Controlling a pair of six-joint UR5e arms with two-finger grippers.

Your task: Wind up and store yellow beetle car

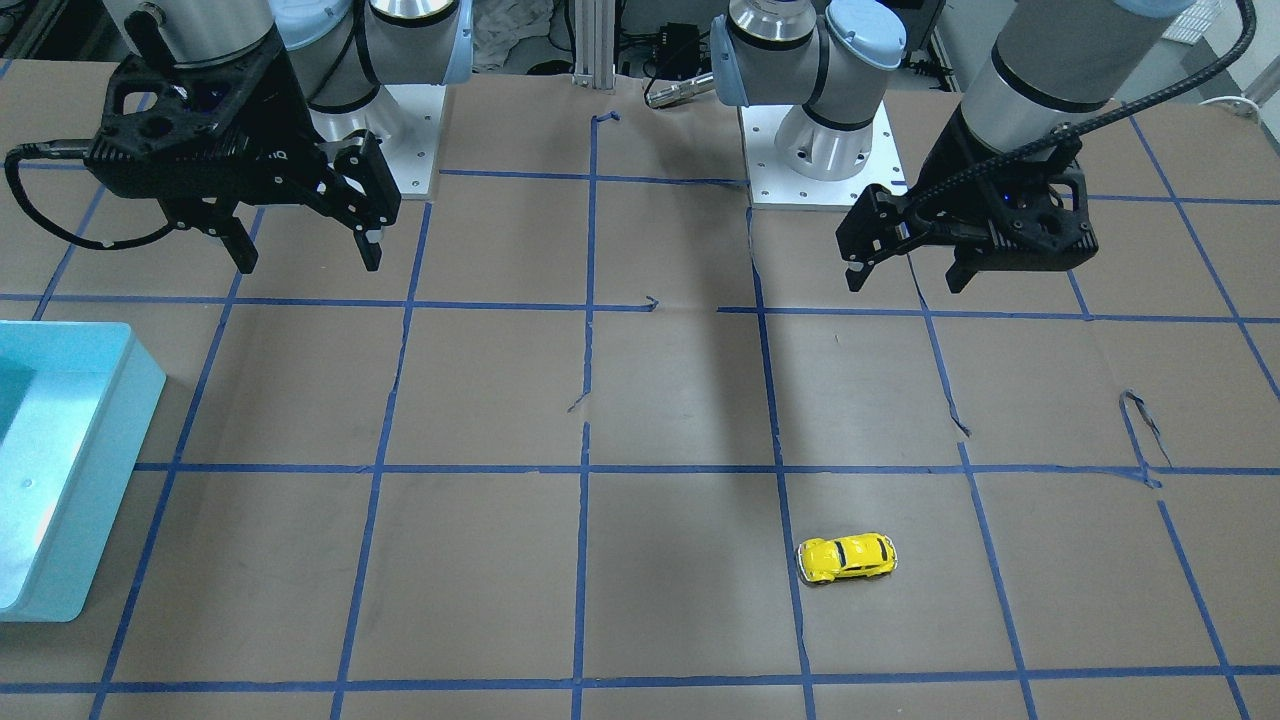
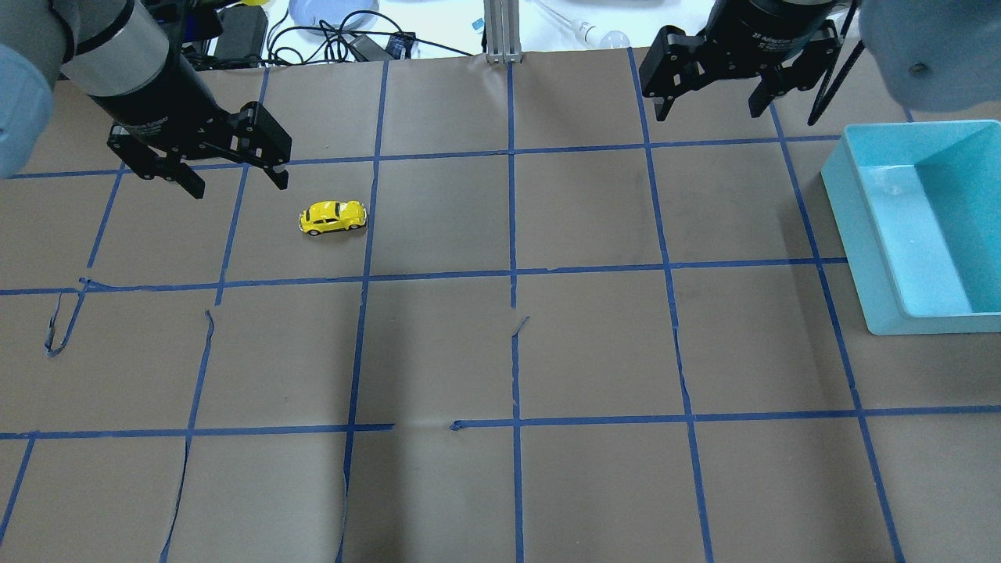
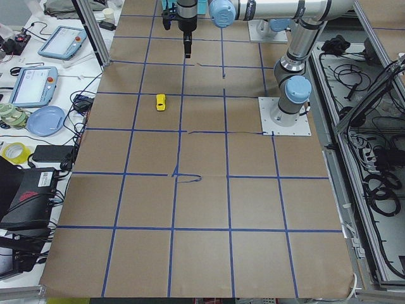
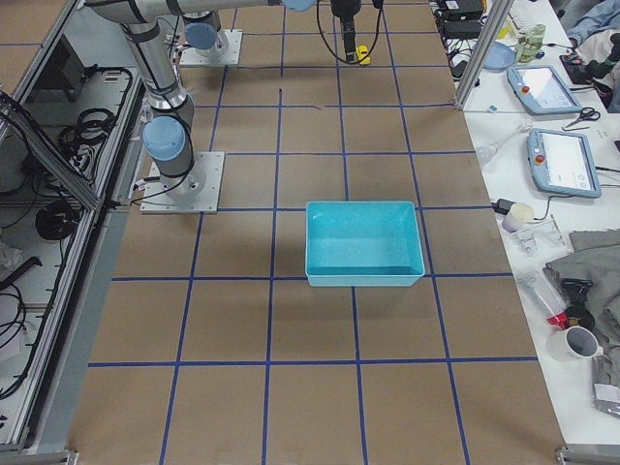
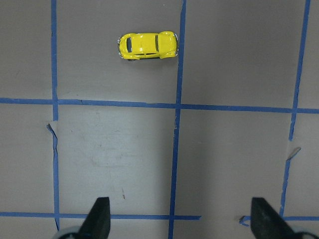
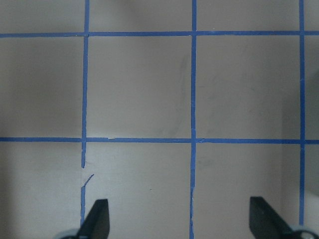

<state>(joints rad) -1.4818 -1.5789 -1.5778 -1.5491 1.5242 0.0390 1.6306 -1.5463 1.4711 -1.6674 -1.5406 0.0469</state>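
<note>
The yellow beetle car (image 2: 332,217) stands on its wheels on the brown paper table, on the robot's left side. It also shows in the front view (image 1: 846,558) and in the left wrist view (image 5: 147,45). My left gripper (image 2: 237,178) hangs open and empty above the table, beside the car on its outer side and apart from it; the front view (image 1: 905,282) shows it nearer the robot than the car. My right gripper (image 2: 708,109) is open and empty, high at the far right, close to the bin. It also shows in the front view (image 1: 308,260).
A light-blue open bin (image 2: 923,227) stands at the table's right edge, also in the front view (image 1: 60,470). Blue tape lines grid the brown paper, with torn tape ends in places (image 2: 59,328). Cables and clutter lie beyond the far edge.
</note>
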